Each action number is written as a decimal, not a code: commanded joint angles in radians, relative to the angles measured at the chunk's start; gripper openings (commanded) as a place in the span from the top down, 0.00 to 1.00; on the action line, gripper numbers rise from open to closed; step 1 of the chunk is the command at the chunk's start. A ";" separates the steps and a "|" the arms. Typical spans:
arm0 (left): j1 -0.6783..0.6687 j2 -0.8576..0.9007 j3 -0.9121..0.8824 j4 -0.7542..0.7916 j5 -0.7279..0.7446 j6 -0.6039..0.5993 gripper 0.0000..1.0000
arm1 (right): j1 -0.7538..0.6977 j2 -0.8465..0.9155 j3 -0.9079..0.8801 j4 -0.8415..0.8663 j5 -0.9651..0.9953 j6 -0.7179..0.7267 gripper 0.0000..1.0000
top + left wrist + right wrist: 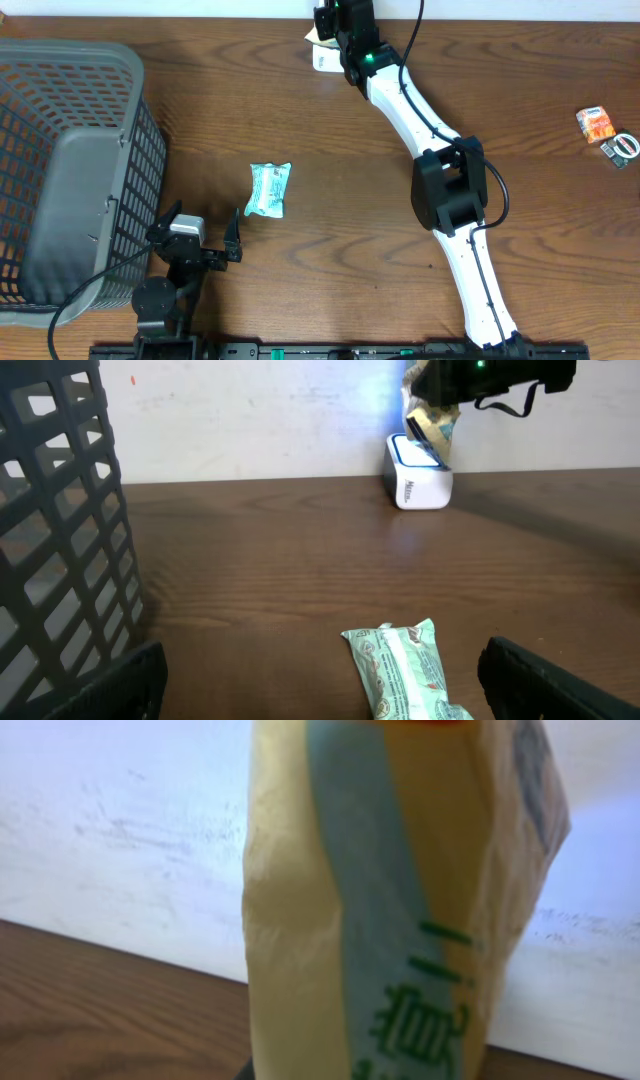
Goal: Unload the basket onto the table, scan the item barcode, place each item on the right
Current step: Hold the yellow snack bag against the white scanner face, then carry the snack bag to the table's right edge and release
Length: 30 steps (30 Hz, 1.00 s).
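Observation:
A yellow packet with a pale blue stripe and green print (400,900) fills the right wrist view; my right gripper (335,30) is shut on it at the back of the table. The packet (432,428) hangs just above the white barcode scanner (418,478), which stands against the wall (322,60). Its own fingers are hidden behind the packet in the wrist view. My left gripper (198,232) stands wide open well above the table near the front. A green-and-white packet (269,189) lies just ahead of it, near its right finger (405,665).
A large grey mesh basket (140,130) takes up the left side, close to the left gripper's left finger (60,540). An orange packet (598,124) and a small roll (625,147) lie at the far right edge.

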 commanded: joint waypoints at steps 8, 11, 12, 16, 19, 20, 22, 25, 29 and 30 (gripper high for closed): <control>0.005 -0.003 -0.020 -0.027 0.009 -0.005 0.02 | -0.002 -0.031 0.067 -0.090 0.101 0.019 0.99; 0.005 -0.003 -0.020 -0.027 0.009 -0.005 0.02 | -0.012 -0.116 0.080 -0.233 0.101 0.019 0.99; 0.005 -0.003 -0.020 -0.027 0.009 -0.005 0.02 | -0.017 -0.143 0.080 -0.281 0.101 0.019 0.99; 0.005 -0.003 -0.020 -0.027 0.009 -0.005 0.02 | -0.055 -0.269 0.080 -0.562 0.116 0.028 0.99; 0.005 -0.003 -0.020 -0.027 0.009 -0.005 0.02 | -0.112 -0.333 0.080 -0.757 0.173 0.038 0.99; 0.005 -0.003 -0.020 -0.027 0.009 -0.005 0.02 | -0.137 -0.347 0.080 -0.820 0.195 0.039 0.99; 0.005 -0.003 -0.020 -0.027 0.009 -0.005 0.02 | -0.188 -0.360 0.080 -0.917 0.231 0.039 0.99; 0.005 -0.003 -0.020 -0.027 0.009 -0.005 0.02 | -0.291 -0.359 0.078 -1.029 0.306 0.038 0.99; 0.005 -0.003 -0.020 -0.027 0.009 -0.005 0.02 | -0.467 -0.325 0.071 -1.138 0.290 -0.016 0.99; 0.005 -0.003 -0.020 -0.027 0.009 -0.005 0.02 | -0.497 -0.313 0.069 -1.160 0.253 -0.076 0.99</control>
